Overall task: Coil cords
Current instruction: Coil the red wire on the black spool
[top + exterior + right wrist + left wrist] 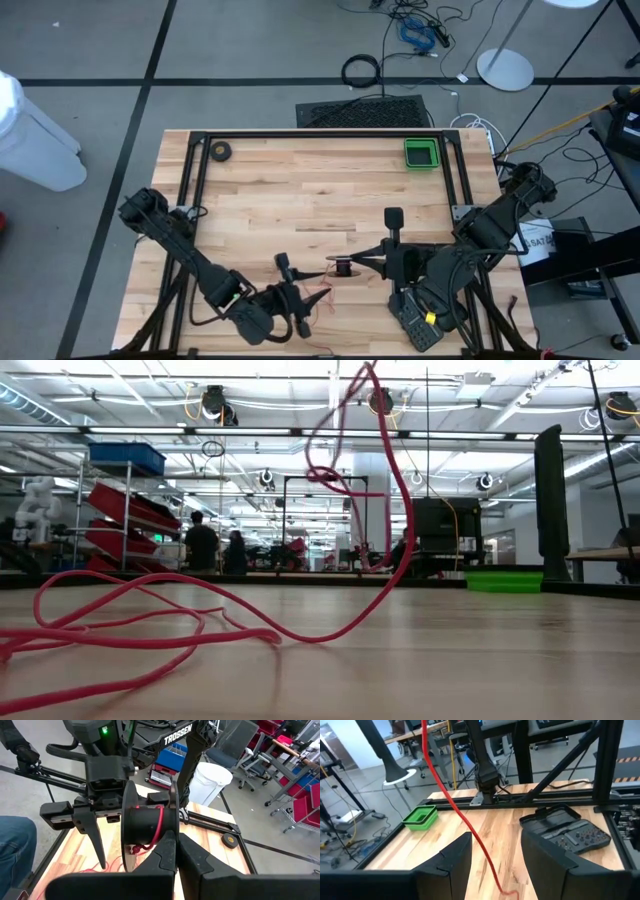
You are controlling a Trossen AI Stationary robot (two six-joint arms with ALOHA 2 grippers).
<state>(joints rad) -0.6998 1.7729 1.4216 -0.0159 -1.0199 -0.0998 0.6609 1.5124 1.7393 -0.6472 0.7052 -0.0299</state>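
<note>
**Winding red cord onto a spool**

Gripping the spool (145,827) mid-desk, the right pincer (172,845) is clamped shut. The left pincer (495,857) gapes around limp, tangle-prone cord (470,822); best pinched near the spool.

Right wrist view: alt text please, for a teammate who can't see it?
The right end effector is shut on a dark spool wound with red wire. The left end effector hangs open just beyond, over loose red wire on the wooden table.
</note>
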